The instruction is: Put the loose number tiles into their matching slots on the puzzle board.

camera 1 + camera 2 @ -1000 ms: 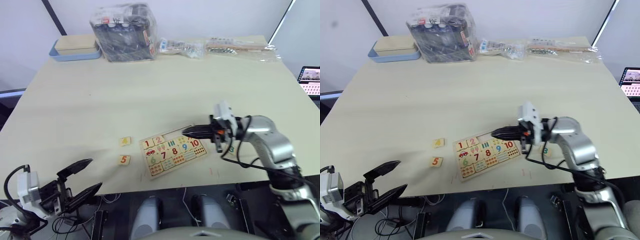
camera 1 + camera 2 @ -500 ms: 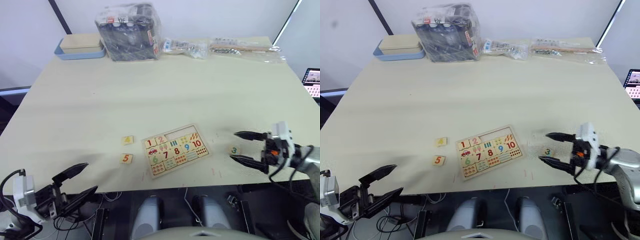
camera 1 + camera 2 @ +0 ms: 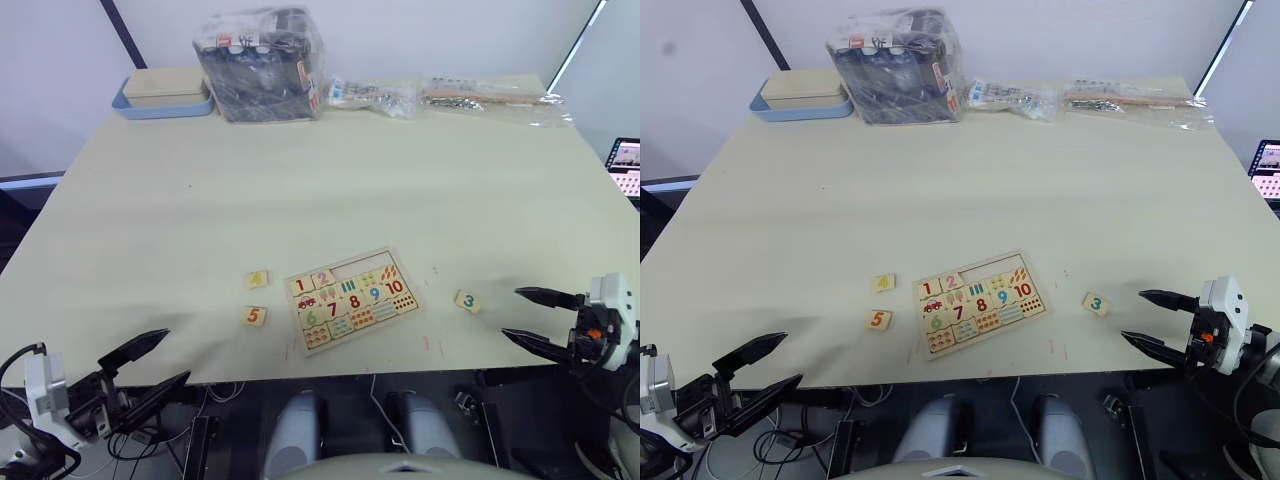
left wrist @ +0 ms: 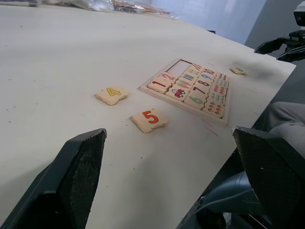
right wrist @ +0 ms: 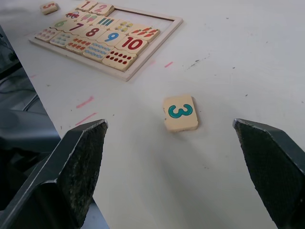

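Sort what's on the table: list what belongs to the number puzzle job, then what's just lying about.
Job:
puzzle board, tiles 1 and 2 already seated
3 tile
4 tile
5 tile

Lying about:
blue tray with pale box
plastic-wrapped dark box
clear bags at the far edge

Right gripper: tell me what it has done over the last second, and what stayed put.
The right gripper pulled back from the board toward the robot's right, past the 3 tile, and now hangs open over the table top. The 3, 4 and 5 tiles stayed loose; the left gripper stayed open.
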Tool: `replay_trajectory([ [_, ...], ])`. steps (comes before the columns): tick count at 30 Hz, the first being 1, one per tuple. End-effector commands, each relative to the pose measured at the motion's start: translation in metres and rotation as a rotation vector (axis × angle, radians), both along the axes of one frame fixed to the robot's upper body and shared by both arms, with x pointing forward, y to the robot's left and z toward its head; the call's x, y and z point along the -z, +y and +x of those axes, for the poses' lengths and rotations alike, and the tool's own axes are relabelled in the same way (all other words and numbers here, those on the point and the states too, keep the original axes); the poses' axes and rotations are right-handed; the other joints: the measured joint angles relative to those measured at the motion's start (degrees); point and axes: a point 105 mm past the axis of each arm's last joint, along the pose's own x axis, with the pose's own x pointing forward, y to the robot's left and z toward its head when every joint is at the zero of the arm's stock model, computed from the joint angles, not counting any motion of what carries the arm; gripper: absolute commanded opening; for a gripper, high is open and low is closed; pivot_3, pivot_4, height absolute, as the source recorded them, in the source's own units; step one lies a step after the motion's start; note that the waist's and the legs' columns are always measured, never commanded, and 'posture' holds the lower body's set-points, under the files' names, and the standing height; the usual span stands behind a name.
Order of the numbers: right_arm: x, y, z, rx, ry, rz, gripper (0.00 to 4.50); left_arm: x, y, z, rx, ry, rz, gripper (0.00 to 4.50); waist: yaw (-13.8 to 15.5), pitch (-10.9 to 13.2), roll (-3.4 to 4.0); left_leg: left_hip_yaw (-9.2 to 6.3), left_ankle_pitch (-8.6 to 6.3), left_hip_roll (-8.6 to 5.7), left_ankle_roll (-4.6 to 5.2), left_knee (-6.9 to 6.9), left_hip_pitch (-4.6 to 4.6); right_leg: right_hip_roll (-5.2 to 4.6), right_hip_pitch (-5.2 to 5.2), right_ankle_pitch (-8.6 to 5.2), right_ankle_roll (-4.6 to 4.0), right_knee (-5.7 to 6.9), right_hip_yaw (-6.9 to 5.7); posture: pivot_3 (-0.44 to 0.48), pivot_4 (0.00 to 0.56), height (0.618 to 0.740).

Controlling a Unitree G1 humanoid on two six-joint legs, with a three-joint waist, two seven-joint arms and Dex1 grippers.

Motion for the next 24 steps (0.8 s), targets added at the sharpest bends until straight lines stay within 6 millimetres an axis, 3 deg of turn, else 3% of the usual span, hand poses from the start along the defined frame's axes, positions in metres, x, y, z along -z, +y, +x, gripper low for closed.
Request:
replay_trajectory([
  [1, -0.009, 0.002, 0.004, 0.022, -0.059, -0.02, 4.42, -0.01, -0.007, 0.002, 0.033, -0.036, 0.008, 4.5, 0.17, 0.0, 0.0, 0.0, 0.0, 0.0, 0.0, 0.0, 0.0, 0.0, 0.0, 0.0, 0.0, 0.0, 0.0, 0.0, 0.15, 0.74],
  [8, 0.003, 0.028, 0.012, 0.067, -0.003, -0.019, 4.42, -0.028, -0.017, 0.003, 0.169, -0.069, 0.014, 4.5, 0.24, 0.01, 0.02, -0.01, 0.0, 0.0, 0.0, 0.0, -0.01, 0.01, 0.0, 0.0, 0.0, 0.0, -0.01, 0.0, 0.15, 0.74],
  [10, 0.012, 0.029, 0.015, 0.128, 0.024, -0.121, 4.42, -0.033, -0.02, 0.002, 0.234, -0.072, 0.019, 4.5, 0.24, 0.0, 0.02, 0.01, 0.0, -0.01, 0.0, 0.0, -0.01, 0.0, 0.0, 0.0, -0.01, 0.01, 0.01, 0.0, 0.15, 0.74],
  [15, 0.013, 0.043, 0.016, 0.122, 0.097, -0.116, 4.42, -0.039, -0.021, 0.002, 0.301, -0.064, 0.033, 4.5, 0.25, -0.01, 0.0, 0.02, 0.0, -0.02, 0.0, 0.0, -0.02, 0.0, -0.01, 0.01, -0.01, 0.0, 0.01, 0.0, 0.15, 0.74],
  [23, 0.017, 0.046, 0.026, 0.133, 0.111, -0.14, 4.42, -0.038, -0.019, 0.009, 0.311, -0.06, 0.044, 4.5, 0.25, -0.01, 0.0, 0.01, 0.0, -0.02, 0.0, 0.01, -0.02, 0.02, 0.0, 0.01, -0.01, 0.0, 0.0, 0.0, 0.15, 0.74],
  [24, 0.02, 0.046, 0.027, 0.129, 0.11, -0.154, 4.19, -0.037, -0.02, 0.009, 0.312, -0.062, 0.043, 4.5, 0.25, 0.0, 0.01, 0.01, 0.0, -0.02, 0.0, 0.01, -0.03, 0.03, 0.0, 0.01, -0.02, 0.0, 0.0, 0.0, 0.15, 0.74],
])
